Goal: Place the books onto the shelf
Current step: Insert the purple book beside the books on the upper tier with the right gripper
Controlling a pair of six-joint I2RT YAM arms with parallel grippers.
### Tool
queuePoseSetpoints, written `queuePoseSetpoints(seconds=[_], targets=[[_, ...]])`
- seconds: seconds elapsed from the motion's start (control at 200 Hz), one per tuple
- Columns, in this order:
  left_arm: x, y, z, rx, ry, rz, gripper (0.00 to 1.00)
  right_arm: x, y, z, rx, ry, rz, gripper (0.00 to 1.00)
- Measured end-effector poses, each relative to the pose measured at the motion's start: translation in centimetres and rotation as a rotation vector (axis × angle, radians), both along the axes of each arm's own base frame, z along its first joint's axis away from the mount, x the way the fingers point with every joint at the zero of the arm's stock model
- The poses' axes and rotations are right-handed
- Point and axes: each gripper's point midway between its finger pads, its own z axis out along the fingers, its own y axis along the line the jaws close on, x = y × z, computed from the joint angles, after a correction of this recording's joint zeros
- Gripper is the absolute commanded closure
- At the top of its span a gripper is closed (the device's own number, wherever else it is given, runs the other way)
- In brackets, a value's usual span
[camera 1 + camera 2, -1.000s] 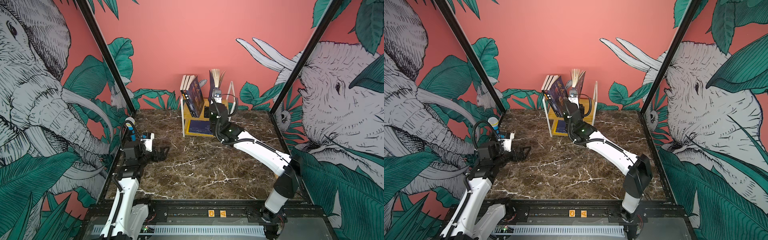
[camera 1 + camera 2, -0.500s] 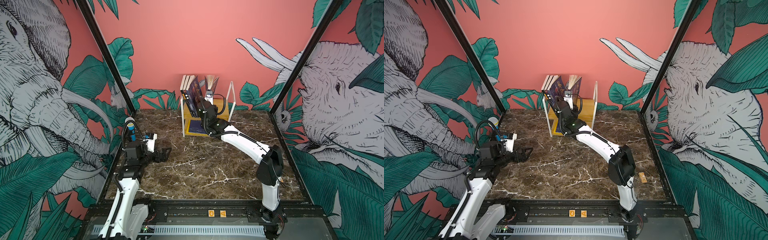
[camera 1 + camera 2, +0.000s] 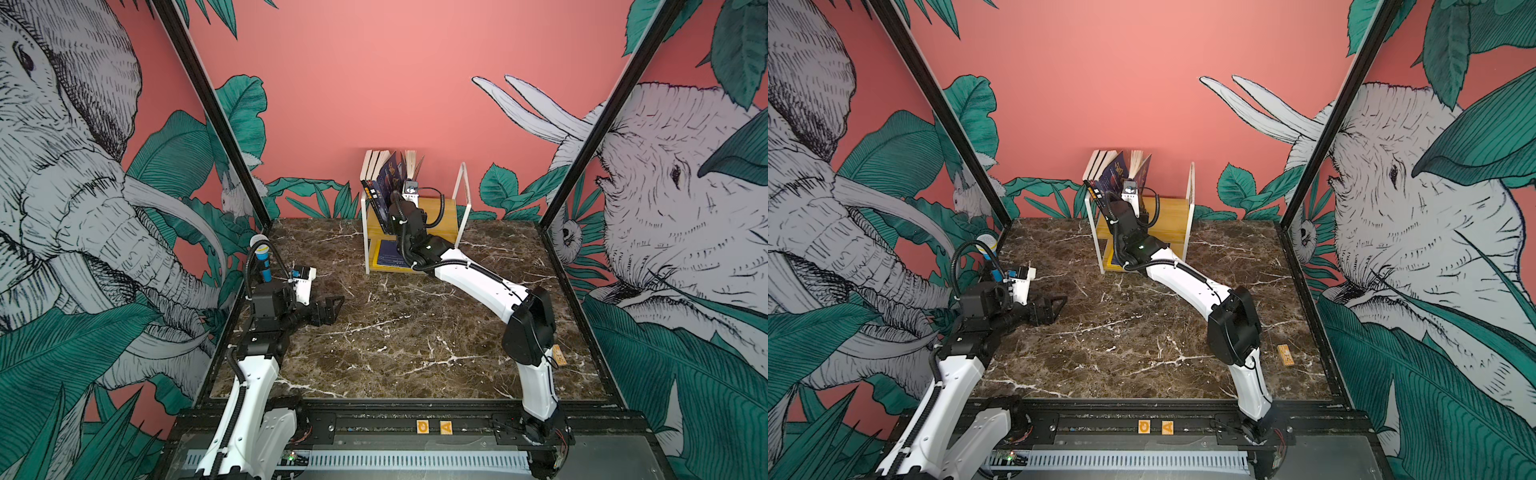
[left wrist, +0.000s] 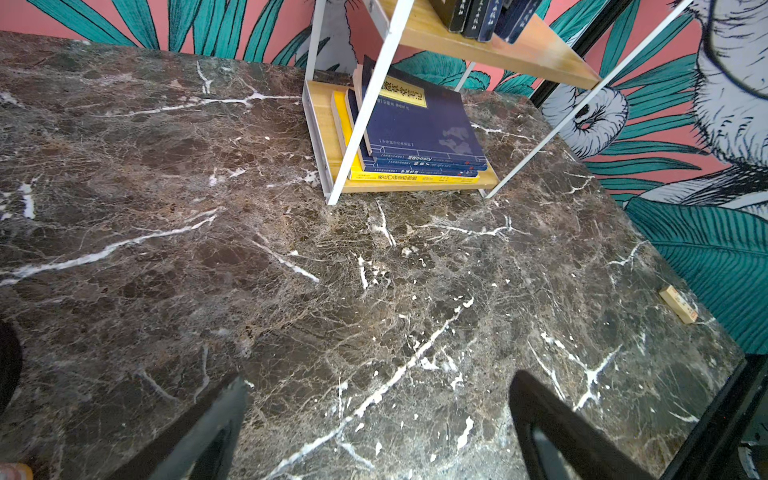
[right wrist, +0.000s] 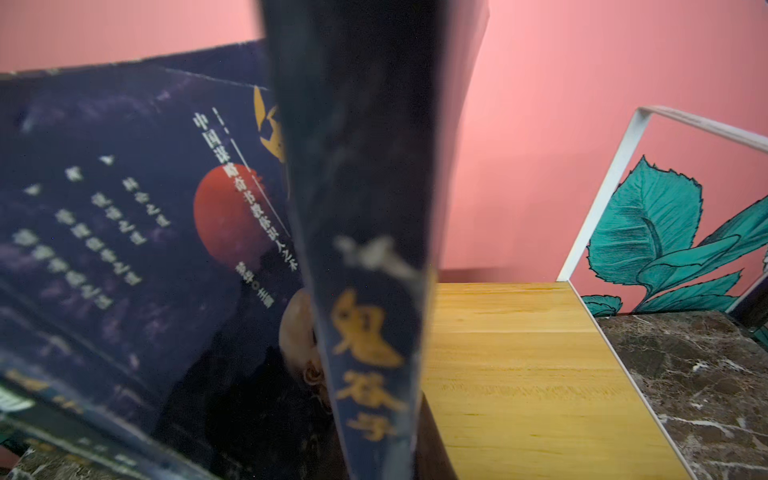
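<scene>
- Books (image 3: 379, 183) of the task are nearly all on the shelf (image 3: 448, 210). Several stand leaning together at one end of the top board. A flat stack (image 4: 419, 124) lies on the bottom board, a navy cover with a yellow label uppermost and a yellow book (image 4: 415, 178) lowest.
- One more, the held book (image 5: 365, 249), stands on the top board just beside the leaning group, its spine toward the right wrist camera. Its pages fan open at the top in both top views.
- These look like thin, light paperbacks with glossy covers. They are probably floppy and likely to splay or slide if let go upright without support, so a pinch low near the spine seems the safest hold.
- The right gripper (image 3: 402, 199) is pinched tight on that book's lower part, with its fingers mostly hidden behind the book.
- Much of the top board beyond the held book is bare, so nothing on that side would prop it.
- The left gripper (image 4: 378, 386) hangs over the marble table (image 4: 291, 270), well apart from the shelf, fingers (image 4: 224, 411) spread wide and holding nothing.
</scene>
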Motion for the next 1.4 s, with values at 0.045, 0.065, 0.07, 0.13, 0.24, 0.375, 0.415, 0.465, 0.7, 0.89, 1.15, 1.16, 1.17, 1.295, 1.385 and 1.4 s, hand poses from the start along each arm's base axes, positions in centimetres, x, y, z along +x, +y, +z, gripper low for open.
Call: queuePoseSetpoints(seconds=[0.045,0.065,0.07,0.13,0.24,0.375,0.415,0.465,0.7,0.89,1.15,1.16,1.17,1.295,1.385,1.4], targets=[[0.0,0.0,0.0,0.000,-0.001,-0.001,0.00,0.1,0.3,0.0,-0.003,0.000,0.012,0.94],[0.0,0.0,0.0,0.000,-0.001,-0.001,0.01,0.1,0.4,0.0,-0.004,0.000,0.017,0.93],[0.0,0.0,0.0,0.000,-0.001,-0.001,0.01,0.1,0.4,0.0,-0.005,-0.001,0.020,0.92],[0.0,0.0,0.0,0.001,-0.001,-0.001,0.00,0.2,0.8,0.0,-0.018,0.000,0.039,0.90],[0.0,0.0,0.0,0.000,-0.001,-0.001,0.01,0.2,1.2,-0.1,-0.035,0.001,0.064,0.86],[0.0,0.0,0.0,0.001,-0.002,-0.002,0.00,0.1,1.8,-0.2,-0.052,0.004,0.101,0.76],[0.0,0.0,0.0,0.001,-0.001,-0.002,0.00,0.1,2.0,-0.4,-0.060,0.006,0.113,0.73],[0.0,0.0,0.0,0.001,0.000,-0.002,0.00,0.0,2.3,-0.7,-0.066,0.011,0.132,0.69],[0.0,0.0,-0.1,0.001,0.003,-0.003,0.00,-0.2,2.2,-2.6,-0.113,0.035,0.162,0.57],[0.0,0.0,-0.1,0.001,0.002,-0.003,0.01,-1.3,1.7,-2.7,-0.129,0.040,0.198,0.49],[0.1,0.1,-0.1,0.001,0.005,0.004,0.01,-4.3,1.9,-3.1,-0.157,0.055,0.293,0.45],[0.1,0.1,-0.2,0.001,0.005,0.004,0.00,-4.4,1.9,-3.2,-0.157,0.057,0.296,0.45],[0.1,0.1,-0.2,0.001,0.005,0.004,0.00,-4.6,1.9,-3.3,-0.158,0.058,0.299,0.45],[0.2,0.2,-0.3,0.001,0.010,0.007,0.00,-6.2,1.3,-4.0,-0.169,0.074,0.322,0.42],[0.2,0.3,-0.3,0.001,0.011,0.010,0.01,-7.6,0.5,-4.3,-0.180,0.083,0.336,0.28],[0.2,0.3,-0.3,0.001,0.012,0.010,0.00,-7.8,0.4,-4.4,-0.182,0.084,0.337,0.25]])
